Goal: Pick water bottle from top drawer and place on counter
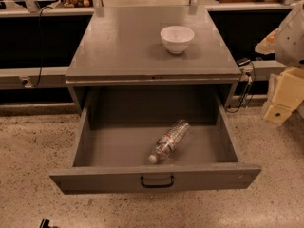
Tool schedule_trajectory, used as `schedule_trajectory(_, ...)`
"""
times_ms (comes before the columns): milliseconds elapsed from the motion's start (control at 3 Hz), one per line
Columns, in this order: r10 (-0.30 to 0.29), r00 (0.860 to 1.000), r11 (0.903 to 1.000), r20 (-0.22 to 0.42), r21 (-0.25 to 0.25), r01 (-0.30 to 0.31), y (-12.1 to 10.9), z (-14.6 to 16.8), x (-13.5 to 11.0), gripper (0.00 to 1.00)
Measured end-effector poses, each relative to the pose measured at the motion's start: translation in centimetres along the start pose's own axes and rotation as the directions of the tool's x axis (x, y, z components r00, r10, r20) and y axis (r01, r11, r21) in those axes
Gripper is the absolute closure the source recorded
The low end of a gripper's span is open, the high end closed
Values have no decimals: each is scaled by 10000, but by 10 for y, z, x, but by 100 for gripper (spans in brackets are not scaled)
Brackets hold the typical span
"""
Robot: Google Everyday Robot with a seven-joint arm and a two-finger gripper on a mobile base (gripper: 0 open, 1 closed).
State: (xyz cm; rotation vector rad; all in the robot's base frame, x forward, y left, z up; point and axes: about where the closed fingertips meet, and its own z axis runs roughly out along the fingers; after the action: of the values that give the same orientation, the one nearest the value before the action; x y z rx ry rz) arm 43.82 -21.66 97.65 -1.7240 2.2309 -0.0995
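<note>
The top drawer (156, 179) of the grey cabinet is pulled fully open. The water bottle (168, 141) lies on its side on the drawer floor, right of centre, with its white cap towards the front panel and its red-and-white label in the middle. The counter (123, 46) is the flat grey cabinet top behind and above the drawer. My gripper (283, 98), a cream-coloured block on the white arm (292, 34), hangs at the far right edge, outside the drawer, to the right of the cabinet and well away from the bottle. It holds nothing that I can see.
A white bowl (177, 38) stands on the counter, right of centre. Black cables (244, 91) hang by the cabinet's right side. A rail and shelves with small items run behind. Speckled beige floor (33, 146) surrounds the drawer.
</note>
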Motion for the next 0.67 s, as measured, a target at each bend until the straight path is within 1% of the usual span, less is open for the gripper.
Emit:
schedule_trajectory(333,-304,9992,9993,265,240,298,-2,35,-5,0)
schedule_trajectory(667,-306,9992,9993,254,228,300,-2,35,-5,0)
